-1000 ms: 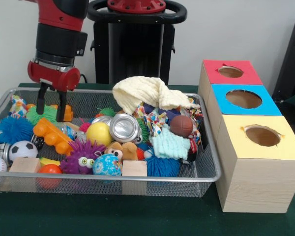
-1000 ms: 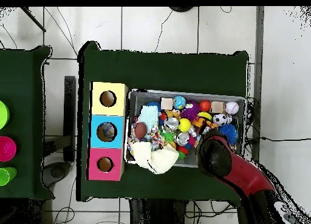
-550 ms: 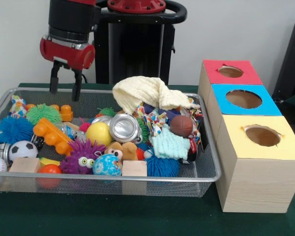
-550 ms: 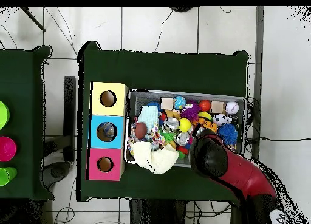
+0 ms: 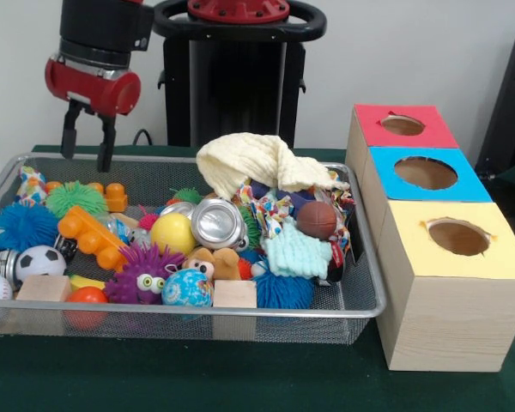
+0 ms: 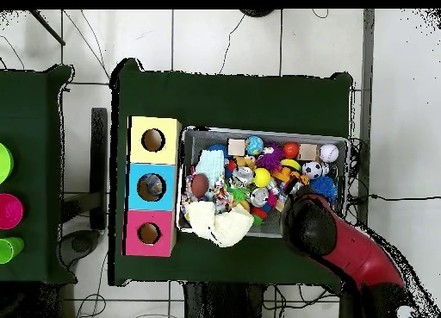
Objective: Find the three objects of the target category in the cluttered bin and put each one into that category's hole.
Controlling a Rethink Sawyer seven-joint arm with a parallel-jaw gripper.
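Claw (image 5: pixel 85 144) has shifted back toward the upper left of the frame, raised above the wire bin (image 5: pixel 240 309), wide open and empty; search continues; candidate toys remain binned.

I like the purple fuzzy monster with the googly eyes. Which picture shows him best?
The front view: the purple fuzzy monster faces that camera near the bin's front rim, eyes showing. The overhead view shows only a small purple tuft, no eyes.

No text, label, brand, number or sign can be read anywhere.
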